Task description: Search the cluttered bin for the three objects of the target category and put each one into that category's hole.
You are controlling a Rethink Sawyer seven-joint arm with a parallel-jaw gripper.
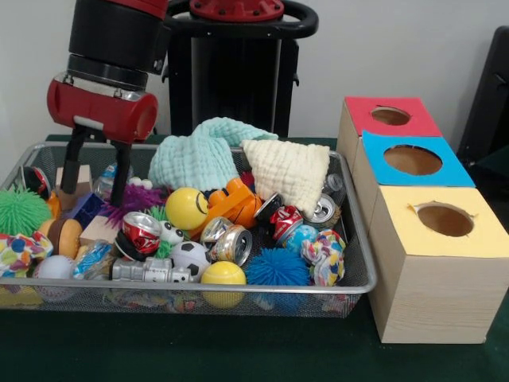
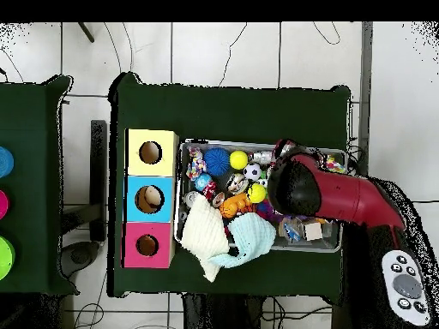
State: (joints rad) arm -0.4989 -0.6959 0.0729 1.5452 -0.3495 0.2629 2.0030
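A wire mesh bin (image 1: 191, 285) is packed with clutter. It holds several crushed drink cans, among them a red can (image 1: 141, 231) and a silver can (image 1: 231, 243). There are also yellow balls (image 1: 186, 208), a soccer ball (image 1: 191, 256) and a blue spiky ball (image 1: 277, 267). A teal cloth (image 1: 203, 155) and a cream cloth (image 1: 290, 171) lie at the back. My gripper (image 1: 97, 187) hovers above the bin's left end, open, with nothing between its fingers (image 1: 120, 175). In the overhead view the arm (image 2: 330, 193) hides the gripper.
Three wooden boxes with round holes stand beside the bin: red top (image 1: 390, 116), blue top (image 1: 412, 159), yellow top (image 1: 444, 219). From above they show as yellow (image 2: 152, 152), blue (image 2: 150, 199) and red (image 2: 147, 245). A green spiky ball (image 1: 20, 211) sits at the bin's left edge.
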